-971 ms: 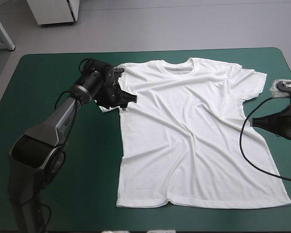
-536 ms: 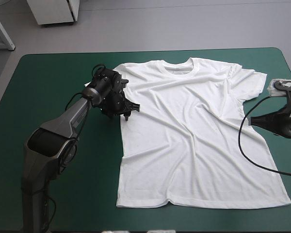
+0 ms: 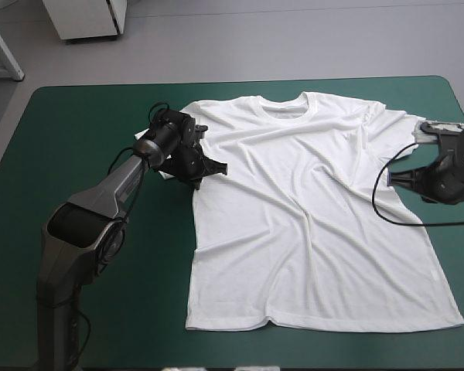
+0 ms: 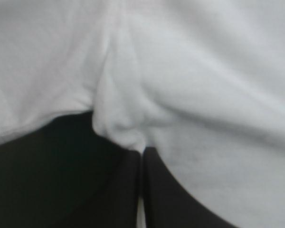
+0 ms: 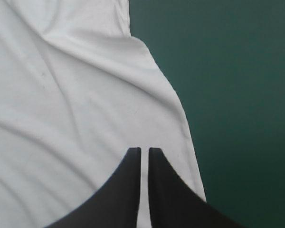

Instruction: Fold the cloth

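Note:
The white T-shirt [image 3: 309,216] lies spread flat on the teal-green table [image 3: 85,124], collar toward the far edge. My left gripper [image 3: 209,168] is down at the shirt's left sleeve by the armpit. In the left wrist view its fingers [image 4: 142,151] are shut on a pinched ridge of the T-shirt [image 4: 204,71]. My right gripper [image 3: 392,178] hovers at the shirt's right side edge, just below the right sleeve. In the right wrist view it [image 5: 145,150] is all but shut, only a thin slit between the fingers. The T-shirt [image 5: 61,104] lies in soft folds beneath it.
Bare teal-green cover [image 5: 237,71] runs beside the shirt's right edge. Wide bare cover also lies left of the shirt and along the table's near edge [image 3: 100,340]. The left arm reaches across the table's left half.
The left gripper, open earlier over the sleeve, has shut on the fabric. The right arm has moved a little left at the shirt's edge.

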